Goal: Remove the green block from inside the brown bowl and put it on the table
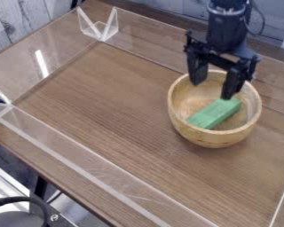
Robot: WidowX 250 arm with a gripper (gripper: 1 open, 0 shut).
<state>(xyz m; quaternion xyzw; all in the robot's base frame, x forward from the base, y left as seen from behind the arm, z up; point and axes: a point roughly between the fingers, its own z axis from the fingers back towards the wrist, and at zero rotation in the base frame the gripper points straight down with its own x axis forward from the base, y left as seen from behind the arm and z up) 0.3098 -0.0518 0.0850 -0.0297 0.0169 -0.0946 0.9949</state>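
Note:
The green block (215, 113) lies flat and slanted inside the brown bowl (184, 118), which stands on the table (109, 106) at the right. My gripper (218, 82) hangs over the bowl's far rim, pointing down, open with both black fingers spread wide. One finger (195, 69) is just inside the left of the far rim, the other (238, 82) reaches into the bowl just above the block's far end. Nothing is between the fingers.
Low clear acrylic walls (61, 133) border the table on the left, front and back. A clear acrylic bracket (98, 24) stands at the back-left corner. Bare tabletop lies left of and in front of the bowl.

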